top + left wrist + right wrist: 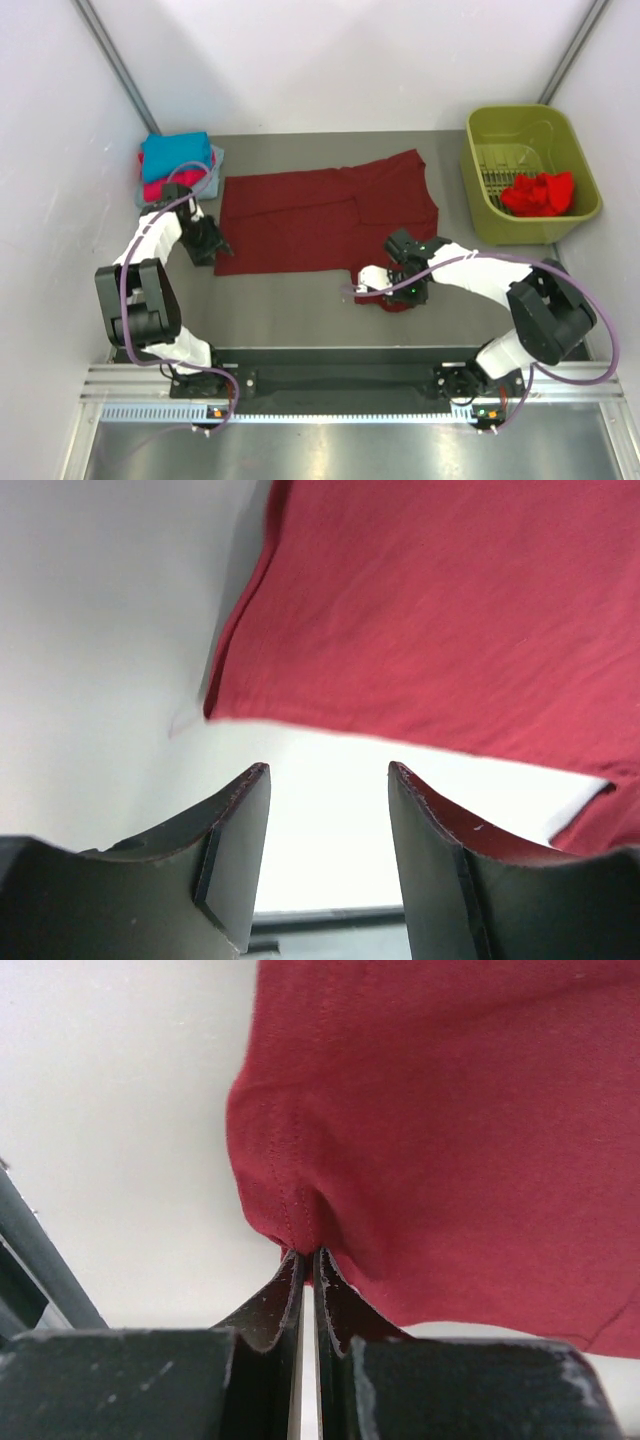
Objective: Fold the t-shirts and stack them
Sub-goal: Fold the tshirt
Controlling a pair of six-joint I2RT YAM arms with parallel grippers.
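Note:
A dark maroon t-shirt [320, 215] lies spread across the middle of the table. My left gripper [215, 250] is open and empty at the shirt's near left corner; the left wrist view shows the shirt's edge [450, 610] just beyond the fingertips. My right gripper [395, 290] is shut on the shirt's near right corner, pinching a fold of the hem [300, 1200] between the fingers. A folded stack with a teal t-shirt [176, 155] on top, pink-red and pale grey-blue beneath, sits at the far left. A bright red t-shirt [540, 192] lies crumpled in the basket.
An olive-green plastic basket [490, 215] stands at the far right. White walls close in the table on the left, back and right. A metal rail [340, 385] with the arm bases runs along the near edge.

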